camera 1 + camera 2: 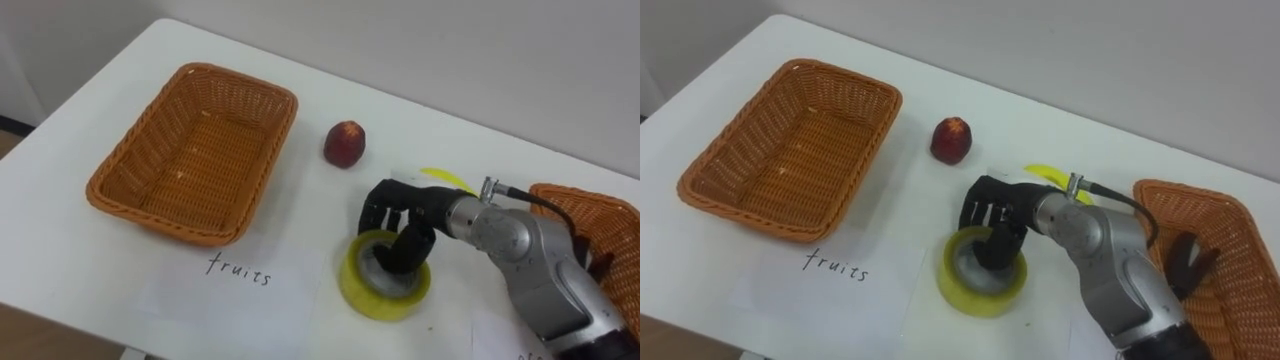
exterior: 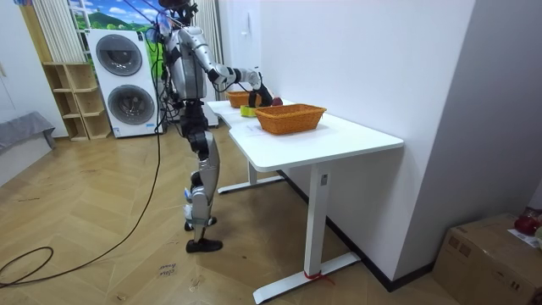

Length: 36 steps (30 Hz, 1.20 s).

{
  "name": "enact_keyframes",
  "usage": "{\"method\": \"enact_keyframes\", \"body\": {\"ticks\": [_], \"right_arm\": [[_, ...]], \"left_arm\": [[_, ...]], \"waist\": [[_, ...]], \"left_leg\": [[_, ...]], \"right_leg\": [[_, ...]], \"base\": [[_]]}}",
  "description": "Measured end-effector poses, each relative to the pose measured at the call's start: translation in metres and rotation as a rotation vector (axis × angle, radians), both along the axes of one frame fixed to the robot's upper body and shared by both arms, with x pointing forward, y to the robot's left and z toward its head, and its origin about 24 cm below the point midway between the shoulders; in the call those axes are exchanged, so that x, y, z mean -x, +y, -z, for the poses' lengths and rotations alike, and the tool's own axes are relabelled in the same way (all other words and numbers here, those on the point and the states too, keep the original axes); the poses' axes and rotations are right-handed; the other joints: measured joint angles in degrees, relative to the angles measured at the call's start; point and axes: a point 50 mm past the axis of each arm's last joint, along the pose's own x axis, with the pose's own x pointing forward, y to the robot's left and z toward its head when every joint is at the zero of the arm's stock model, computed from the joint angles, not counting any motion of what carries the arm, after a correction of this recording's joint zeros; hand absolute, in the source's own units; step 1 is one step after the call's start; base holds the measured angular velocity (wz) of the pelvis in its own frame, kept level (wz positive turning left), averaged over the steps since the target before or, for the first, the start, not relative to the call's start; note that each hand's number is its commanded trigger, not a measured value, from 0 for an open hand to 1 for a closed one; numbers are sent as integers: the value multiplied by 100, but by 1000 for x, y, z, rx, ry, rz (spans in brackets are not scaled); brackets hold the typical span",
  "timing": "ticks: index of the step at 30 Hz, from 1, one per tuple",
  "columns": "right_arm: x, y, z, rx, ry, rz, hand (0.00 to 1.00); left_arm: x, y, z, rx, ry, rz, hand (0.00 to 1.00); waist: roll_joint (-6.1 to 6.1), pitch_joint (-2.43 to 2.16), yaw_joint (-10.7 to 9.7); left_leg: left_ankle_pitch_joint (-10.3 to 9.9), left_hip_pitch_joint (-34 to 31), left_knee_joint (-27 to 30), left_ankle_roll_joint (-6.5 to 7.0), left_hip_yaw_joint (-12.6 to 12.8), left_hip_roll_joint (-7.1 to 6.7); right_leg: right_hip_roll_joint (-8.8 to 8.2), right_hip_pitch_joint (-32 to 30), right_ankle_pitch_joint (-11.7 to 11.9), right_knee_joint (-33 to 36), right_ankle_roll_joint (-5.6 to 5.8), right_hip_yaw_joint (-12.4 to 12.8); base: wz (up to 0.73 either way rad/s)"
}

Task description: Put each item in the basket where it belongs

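White laminate table [image 1: 60,260], smooth and matte, on white metal legs. Robot stands upright at its long side, right arm stretched out over the top.

Right hand [image 1: 400,215] sits on the tape roll [image 1: 380,298], a fat yellow ring with a pale inner core, lying flat near the table's 6 o'clock edge. Dark fingers [image 1: 375,212] curl down over the roll's rim, with part of the hand dipped into the core hole, so it is gripping the roll.

Red fruit [image 1: 344,144], round with dull skin, lies on the bare table at 12 o'clock from the roll, apart from the hand. A thin yellow curved thing [image 1: 447,179] pokes out behind the wrist at 1 o'clock; I can't tell what it is.

Fruit basket [image 1: 125,150] is at 10 o'clock: rectangular orange-brown wicker with a tight weave and rounded corners. A sheet of paper [image 1: 235,285] with a handwritten word lies flat at its near side.

Second wicker basket [image 1: 585,200] is at 3 o'clock, same weave. A dark thing [image 1: 1188,262] lies inside it, shape unclear.

Room: herringbone wood floor [image 2: 102,254], plain white walls, stacked washing machines [image 2: 127,80], a wooden shelf unit [image 2: 68,102] beside them, and a cardboard box [image 2: 495,254] on the floor at the room view's right.
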Motion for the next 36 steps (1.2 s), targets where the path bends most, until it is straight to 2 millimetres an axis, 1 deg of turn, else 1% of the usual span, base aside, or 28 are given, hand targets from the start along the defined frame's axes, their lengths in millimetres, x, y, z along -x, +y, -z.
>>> {"method": "enact_keyframes", "body": {"ticks": [3, 5, 8, 10, 12, 13, 14, 17, 19, 21, 22, 25, 27, 28, 30, 35, 36], "right_arm": [[-1, -3, -3, -20, -6, 12, 100], [-3, -6, -11, -41, -43, 27, 100], [-6, -11, -19, -97, -83, 46, 100], [-7, -14, -25, -144, -122, 62, 100], [-8, -16, -33, -160, -168, 70, 100], [-9, -19, -38, -171, -198, 78, 100], [-9, -20, -41, -174, -214, 83, 100], [-10, -29, -56, -194, -296, 117, 100], [-10, -41, -65, -224, -359, 160, 100], [-10, -50, -69, -247, -400, 205, 100], [-10, -53, -71, -251, -424, 224, 100], [-10, -58, -74, -254, -462, 255, 100], [-10, -59, -75, -256, -469, 261, 100], [-10, -59, -75, -261, -471, 264, 100], [-10, -60, -76, -274, -481, 271, 100], [-12, -63, -74, -280, -507, 307, 100], [-12, -64, -73, -282, -511, 318, 100]], "left_arm": [[0, 1, 0, -15, -7, -3, 0], [0, 2, -1, -20, -8, -10, 0], [4, 2, 1, -18, 3, -19, 0], [5, 1, 1, -11, 0, -24, 0], [6, 1, 1, -7, -7, -21, 0], [8, 0, 2, -5, -2, -22, 0], [9, -1, 2, -4, 0, -20, 0], [12, -6, 4, 6, -6, -27, 0], [17, -11, 6, 20, -4, -39, 0], [19, -12, 6, 25, -9, -55, 0], [21, -11, 6, 24, -12, -63, 0], [26, -9, 6, 22, -11, -80, 0], [26, -9, 6, 22, -12, -84, 0], [26, -9, 6, 22, -13, -84, 0], [26, -9, 6, 22, -14, -84, 0], [24, -9, 5, 21, -19, -84, 0], [23, -9, 5, 21, -20, -83, 0]], "waist": [[-4, -3, -12], [5, -5, -26], [16, -7, -65], [27, -3, -181], [32, 1, -254], [53, -1, -319], [71, -6, -334], [181, -4, -456], [293, -23, -516], [341, -18, -548], [350, -25, -611], [364, -20, -655], [349, -31, -703], [339, -39, -770], [332, -44, -832], [302, -65, -945], [277, -81, -984]], "left_leg": [[1, 0, 11, 0, 14, -1], [1, 9, 12, 0, 18, -1], [2, 62, 20, 0, 18, -3], [2, 120, 19, 0, 25, -2], [2, 113, 19, 1, 37, -1], [2, 111, 27, 1, 37, -1], [2, 113, 28, 1, 40, -1], [1, 124, 15, 3, 98, 1], [4, 153, 10, 7, 165, 3], [4, 223, -19, 7, 193, 12], [4, 239, -25, 7, 204, 17], [4, 311, -62, 2, 328, 50], [5, 317, -77, 0, 331, 52], [5, 318, -77, 0, 333, 54], [5, 325, -84, 0, 340, 53], [5, 319, -87, 0, 345, 50], [5, 319, -87, 0, 346, 50]], "right_leg": [[-1, -7, 0, 0, 0, 7], [-1, 3, 0, -4, 0, 19], [-9, 56, 0, -4, 0, 22], [-27, 116, 0, -8, 0, 33], [-27, 107, 0, -8, 0, 37], [-18, 114, 1, -6, 1, 37], [-16, 116, 3, -3, 5, 38], [-14, 126, 9, -1, 14, 39], [-14, 134, 12, 4, 18, 120], [-5, 174, 12, 7, 19, 161], [0, 178, 12, 8, 19, 171], [32, 185, 17, 12, 10, 267], [34, 184, 17, 12, 10, 290], [36, 183, 18, 11, 9, 296], [36, 183, 18, 9, 9, 305], [35, 169, 17, 7, 10, 320], [34, 165, 17, 6, 10, 316]], "base": [[0], [0], [0], [0], [0], [0], [-3], [-7], [-14], [-12], [-8], [-17], [-4], [0], [0], [0], [0]]}}
